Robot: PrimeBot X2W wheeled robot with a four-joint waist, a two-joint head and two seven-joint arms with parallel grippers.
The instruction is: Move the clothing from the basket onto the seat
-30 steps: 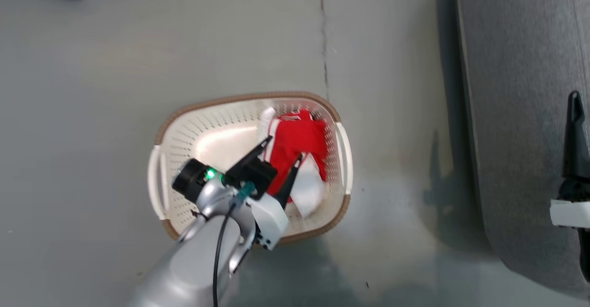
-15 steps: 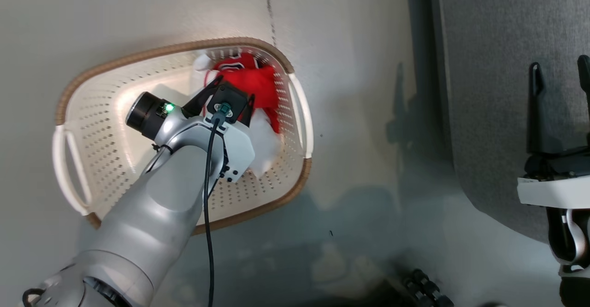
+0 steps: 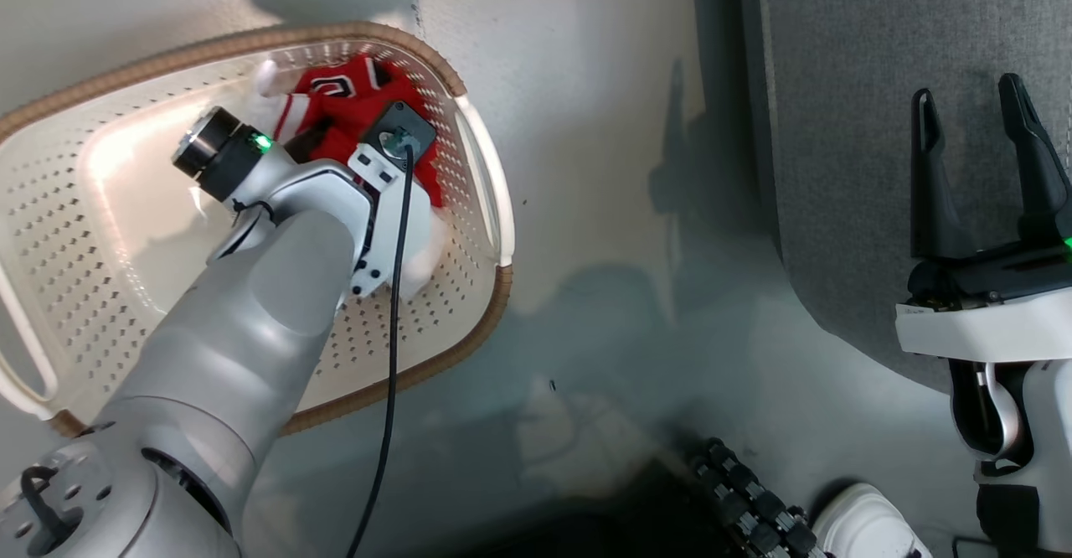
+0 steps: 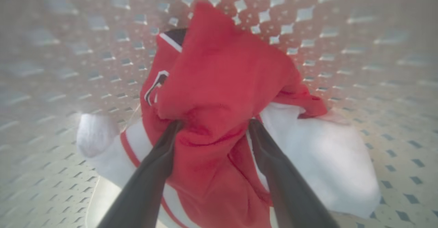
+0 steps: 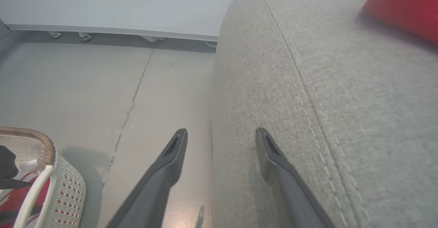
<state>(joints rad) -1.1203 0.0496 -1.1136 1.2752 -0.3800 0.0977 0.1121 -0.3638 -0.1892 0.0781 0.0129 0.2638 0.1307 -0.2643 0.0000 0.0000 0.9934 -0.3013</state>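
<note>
While down inside the basket [image 3: 209, 43] on the floor [image 3: 603, 164], straddling a bunched red fold of the clothing [image 4: 219, 77] with the left pincer [image 4: 214, 123] spread wide, tips pressed into fabric at the end nearer the seat [image 3: 837, 122]. Hovering over the seat edge with the right pincer [image 3: 967, 101], 2 fingers wide apart, gripping nothing.

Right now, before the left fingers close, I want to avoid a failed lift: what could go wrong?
The left gripper has its open fingers astride only a raised fold of the red clothing, so closing may pinch a thin ridge that slips out. The white fabric underneath may be left behind. The pile lies against the basket wall, so a pull might tug the basket.
</note>
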